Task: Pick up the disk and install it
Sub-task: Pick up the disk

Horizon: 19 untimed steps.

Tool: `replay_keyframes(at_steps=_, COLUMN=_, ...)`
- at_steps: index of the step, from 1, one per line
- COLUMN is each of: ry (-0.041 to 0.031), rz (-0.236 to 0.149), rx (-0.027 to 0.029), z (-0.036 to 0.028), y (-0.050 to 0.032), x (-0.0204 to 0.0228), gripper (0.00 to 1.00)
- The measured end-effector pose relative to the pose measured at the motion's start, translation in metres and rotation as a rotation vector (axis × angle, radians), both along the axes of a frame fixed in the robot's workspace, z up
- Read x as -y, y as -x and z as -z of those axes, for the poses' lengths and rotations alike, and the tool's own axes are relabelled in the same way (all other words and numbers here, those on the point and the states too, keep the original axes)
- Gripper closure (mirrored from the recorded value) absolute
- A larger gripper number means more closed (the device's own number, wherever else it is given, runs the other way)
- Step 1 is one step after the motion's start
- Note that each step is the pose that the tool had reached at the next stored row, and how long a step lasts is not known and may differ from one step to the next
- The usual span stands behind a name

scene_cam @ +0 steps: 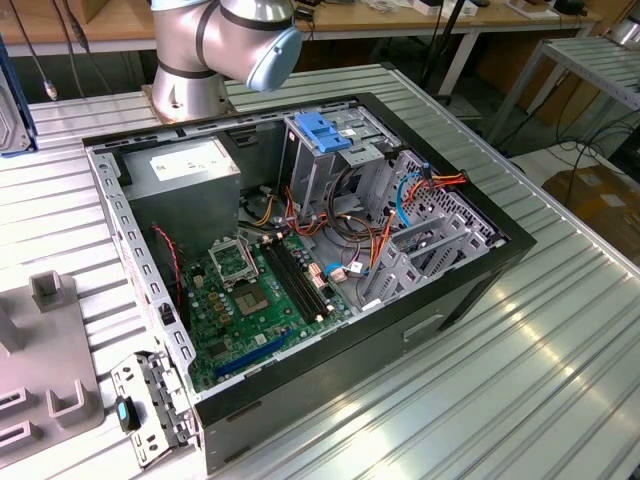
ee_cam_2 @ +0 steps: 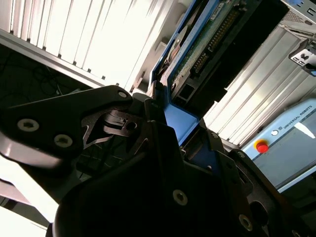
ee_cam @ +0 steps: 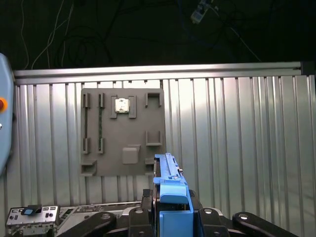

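Note:
In both wrist views my gripper [ee_cam: 171,217] [ee_cam_2: 160,116] is shut on the disk. The disk [ee_cam: 170,190] stands on edge between the jaws, and its bright blue bracket faces the first wrist view. The second wrist view looks along the disk [ee_cam_2: 197,54], with its green circuit board and grey metal body framed in blue. It hangs in the air above the ribbed metal table [ee_cam: 237,138]. In the exterior view, the open computer case [scene_cam: 470,290] lies on that table, with a tall metal drive cage topped by a blue plate [scene_cam: 325,130].
A grey fixture board [ee_cam: 123,131] [scene_cam: 45,370] with slots lies on the table. A loose metal bracket [scene_cam: 150,400] [ee_cam: 32,215] sits by the case's corner. The arm's base [scene_cam: 200,50] stands behind the case. A pendant with a red button [ee_cam_2: 261,146] lies nearby.

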State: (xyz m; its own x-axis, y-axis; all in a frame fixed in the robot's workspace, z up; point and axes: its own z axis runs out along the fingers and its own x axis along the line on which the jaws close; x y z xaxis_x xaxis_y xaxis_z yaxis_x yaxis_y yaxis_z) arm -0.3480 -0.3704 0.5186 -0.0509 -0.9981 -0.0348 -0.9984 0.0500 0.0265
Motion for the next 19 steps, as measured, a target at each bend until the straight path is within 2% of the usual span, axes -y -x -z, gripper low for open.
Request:
replay_keyframes(at_steps=13, ry=0.0, rz=0.0, rx=0.0, z=0.0, y=-0.0091, x=0.0, gripper=0.63)
replay_keyframes(at_steps=19, ry=0.0, rz=0.0, rx=0.0, z=0.0, y=-0.0108, x=0.0, gripper=0.63)
